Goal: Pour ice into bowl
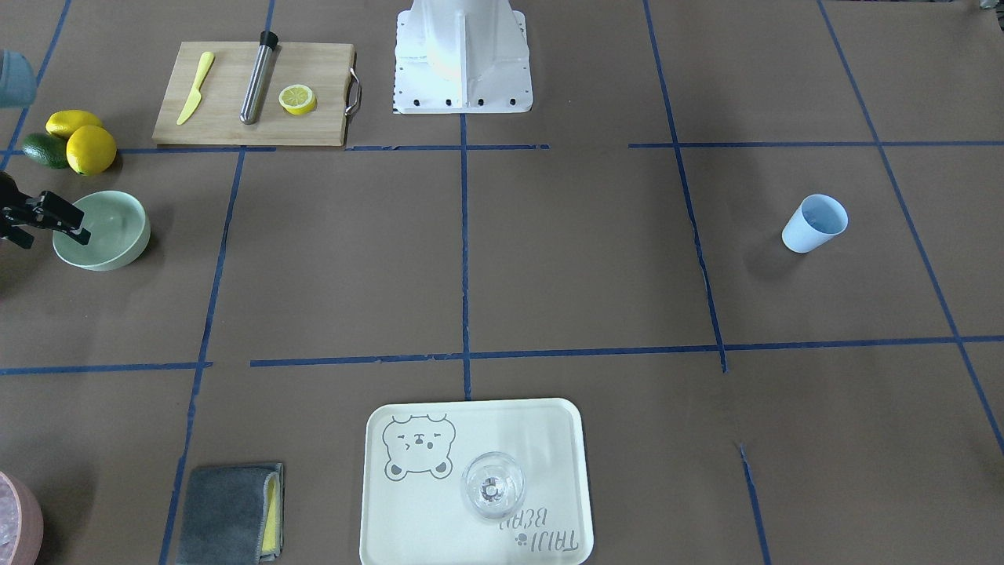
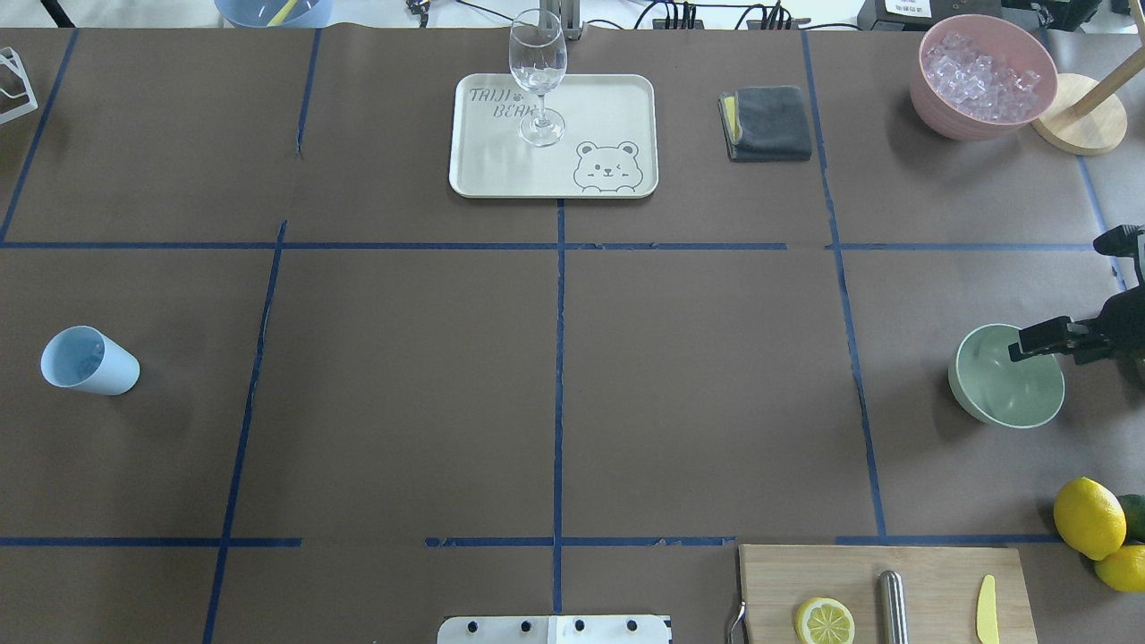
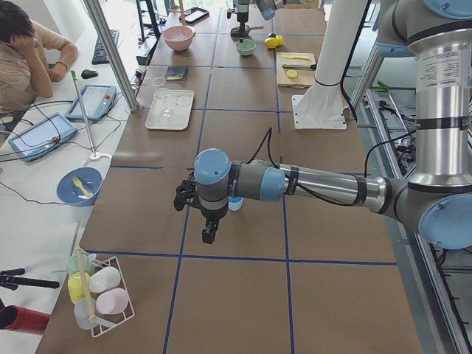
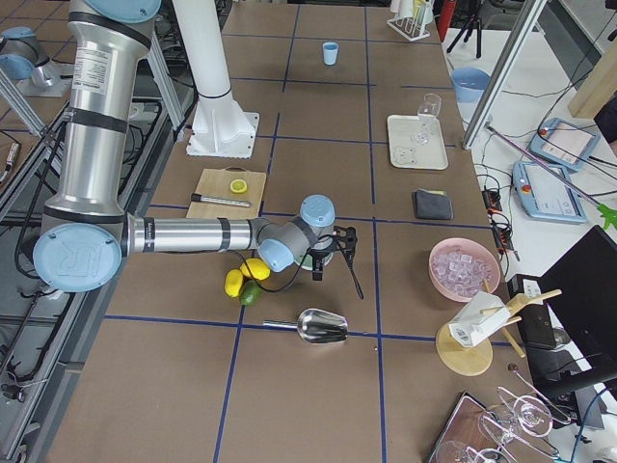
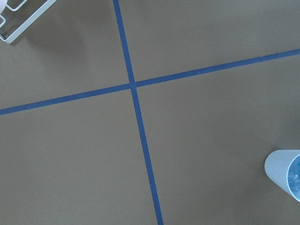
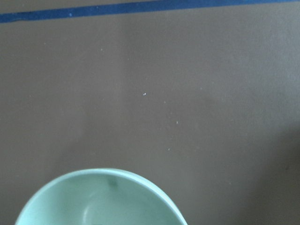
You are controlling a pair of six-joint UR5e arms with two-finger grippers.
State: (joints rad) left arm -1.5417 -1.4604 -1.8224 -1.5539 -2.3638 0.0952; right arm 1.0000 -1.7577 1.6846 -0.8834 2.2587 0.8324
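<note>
**Right end effector at the bowl, ice well apart from it**

Right end effector (image 2: pixel 1030 341) comes in from the tabletop's (image 2: pixel 555 376) right edge, with a dark fingertip over the bowl's (image 2: pixel 1002 404) right-hand rim. Can't tell if it touches the rim, but the jaws are apart; the wrist cam only catches the rim's curve and brown paper. The bowl sits upright on the tabletop.

Just on the robot's side of it are two lemons (image 2: pixel 1087 517) with a green fruit tucked behind them. A bit further in that direction is a wooden board (image 2: pixel 930 581) with a lemon half (image 2: pixel 824 621), a metal rod and a yellow knife on it. The right-side cam also shows a metal scoop (image 4: pixel 323 326) lying on the tabletop past the lemons.

The ice (image 2: pixel 982 72) is heaped in a pink container (image 2: pixel 948 121) at the far right corner. Left of that is a folded grey cloth (image 2: pixel 769 121), then a tray (image 2: pixel 608 107) with a glass (image 2: pixel 538 63) standing on it.

Way over on the other side, the left end effector (image 3: pixel 209 233) hangs above the tabletop near a blue cup (image 2: pixel 89 360). It only shows in the side cam, with its jaws apart.
</note>
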